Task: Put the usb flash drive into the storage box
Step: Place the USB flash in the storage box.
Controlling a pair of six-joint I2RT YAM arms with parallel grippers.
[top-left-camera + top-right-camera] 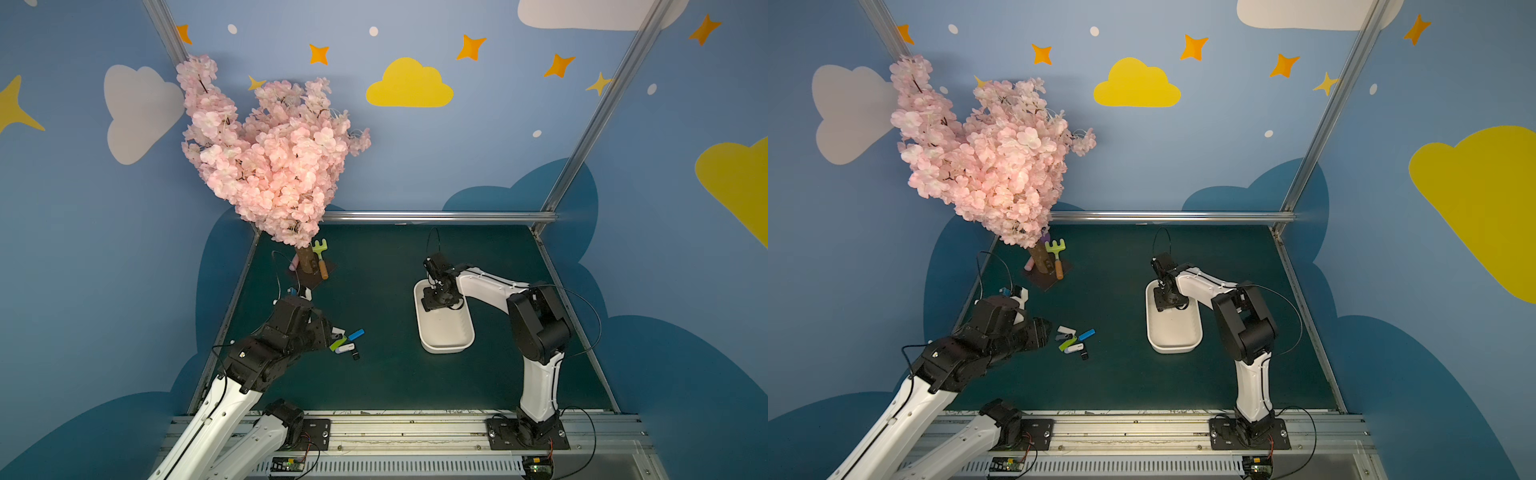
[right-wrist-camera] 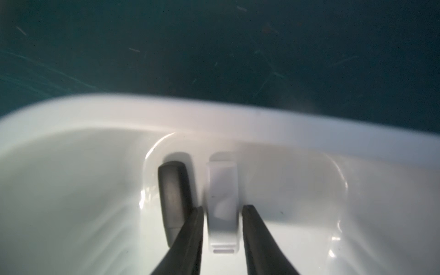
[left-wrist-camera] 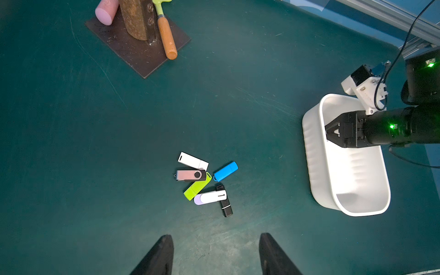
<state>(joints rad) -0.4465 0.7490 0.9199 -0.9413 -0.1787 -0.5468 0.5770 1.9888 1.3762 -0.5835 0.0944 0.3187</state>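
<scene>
The white storage box [image 1: 446, 349] [image 1: 1173, 347] [image 3: 309, 154] sits right of centre on the green mat. My right gripper [image 1: 428, 305] [image 2: 222, 207] reaches down inside its far end. A white usb flash drive [image 2: 222, 190] lies between its fingers with a thin gap on each side, so the jaws stand slightly open. A dark grey drive [image 2: 171, 188] lies beside it on the box floor. Several more drives [image 1: 347, 340] [image 3: 202, 183] are piled on the mat at the left. My left gripper [image 3: 215, 235] [image 1: 330, 332] hovers open just short of them, holding nothing.
An artificial pink blossom tree [image 1: 270, 158] stands at the back left on a brown base plate [image 3: 142, 54]. A toy rake [image 3: 166, 35] and a pink cylinder [image 3: 106, 10] lie on that plate. Aluminium frame rails [image 1: 436, 216] edge the mat.
</scene>
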